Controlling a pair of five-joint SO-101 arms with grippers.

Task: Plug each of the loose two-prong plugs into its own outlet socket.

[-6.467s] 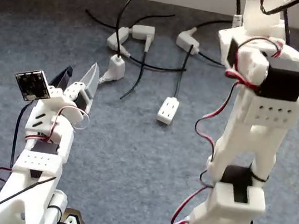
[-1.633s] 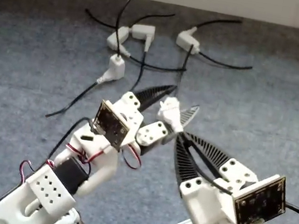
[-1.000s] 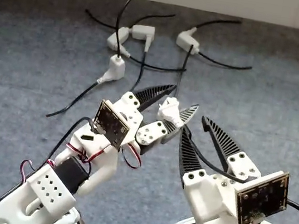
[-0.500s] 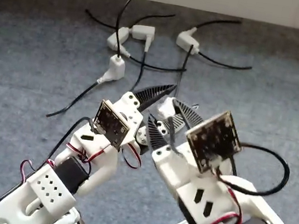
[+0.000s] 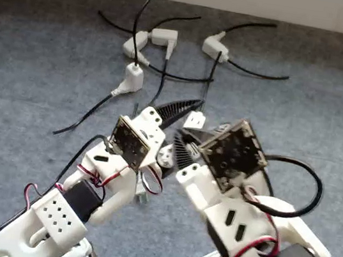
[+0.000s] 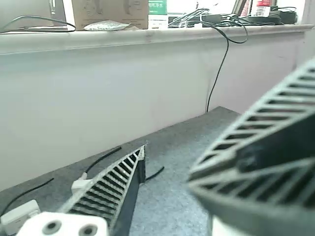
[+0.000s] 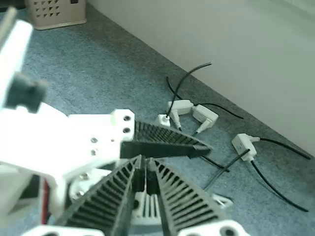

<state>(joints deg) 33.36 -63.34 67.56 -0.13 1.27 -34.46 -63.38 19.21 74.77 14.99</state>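
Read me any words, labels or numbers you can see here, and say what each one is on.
Brown cardboard box on the ledge: print too blurred to read.
Green label beside it: too blurred to read.
White two-prong plugs and white outlet block: no print visible.

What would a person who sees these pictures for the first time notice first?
First, the two arms meeting in the middle of the high view: the left gripper is part open and empty, and the right gripper crowds close against it. Next, the loose white plugs with their black cords lie scattered at the far side of the grey carpet, apart from both arms.
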